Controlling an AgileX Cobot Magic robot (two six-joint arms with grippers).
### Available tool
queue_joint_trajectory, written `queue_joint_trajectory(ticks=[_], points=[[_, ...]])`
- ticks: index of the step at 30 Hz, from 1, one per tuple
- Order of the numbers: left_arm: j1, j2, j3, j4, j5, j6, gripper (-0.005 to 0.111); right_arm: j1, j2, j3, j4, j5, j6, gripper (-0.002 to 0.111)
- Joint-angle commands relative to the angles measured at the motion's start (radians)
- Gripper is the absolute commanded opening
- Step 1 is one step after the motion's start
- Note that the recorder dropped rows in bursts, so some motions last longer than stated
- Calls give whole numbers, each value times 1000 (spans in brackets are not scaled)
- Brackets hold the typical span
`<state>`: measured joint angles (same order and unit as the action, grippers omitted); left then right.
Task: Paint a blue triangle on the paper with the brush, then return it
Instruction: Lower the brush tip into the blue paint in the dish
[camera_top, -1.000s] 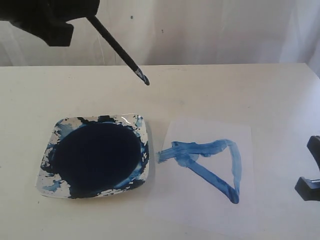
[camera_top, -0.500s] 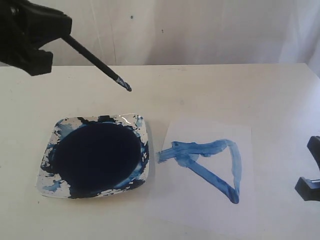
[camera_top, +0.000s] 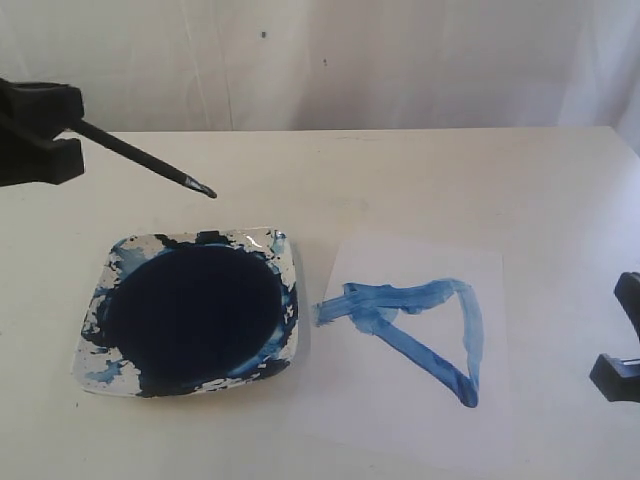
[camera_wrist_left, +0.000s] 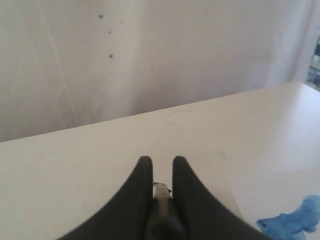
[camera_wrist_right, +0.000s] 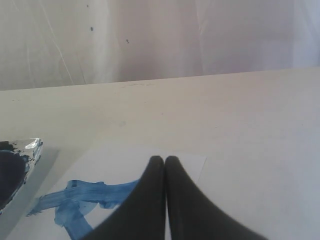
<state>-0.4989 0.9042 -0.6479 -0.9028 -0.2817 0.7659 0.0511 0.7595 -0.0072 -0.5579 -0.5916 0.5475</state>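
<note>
I had the exterior camera looking down across the white bench (camera_top: 400, 170) toward the pale curtain (camera_top: 450, 60) from fairly near. Both wrist cameras faced that curtain; exterior and right wrist views shared the rough blue painted triangle (camera_top: 420, 296).

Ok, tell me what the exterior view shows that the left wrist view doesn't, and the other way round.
Exterior only: the paint dish with its dark pool, the paper, the whole blue triangle, and the length of the brush out from the gripper, its tip held clear of the dish. Left wrist only: a close look at the left gripper clamped on the brush handle. Both: the left gripper, the brush, the table and the backdrop; the wrist view also catches a scrap of light blue paint at its edge.
</note>
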Motion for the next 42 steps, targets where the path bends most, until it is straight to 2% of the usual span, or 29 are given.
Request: queue_joint_trajectory(ticks=[1,4,11,17,23,25,34,42], points=[[-1,-9,44,-132,-124,1,0,-1,-6,7,6,4,-9,0],[-1,-9,56,-200,-159,1,0,-1,-6,7,6,4,-9,0],[-1,-25,60,-217,-143,1,0,-1,-6,7,6,10,-7,0],[-1,-95,60,-224,37,105,0,-1,-6,7,6,12,-2,0],[-1,-116,60,-233,248,155,0,-1,-6,7,6,12,-12,0],[-1,-112,73,-230,282,155,0,-1,-6,7,6,12,-12,0],[-1,-112,186,-213,122,155,0,-1,-6,7,6,16,-2,0],[-1,-112,198,-213,124,155,0,-1,-6,7,6,32,-2,0]])
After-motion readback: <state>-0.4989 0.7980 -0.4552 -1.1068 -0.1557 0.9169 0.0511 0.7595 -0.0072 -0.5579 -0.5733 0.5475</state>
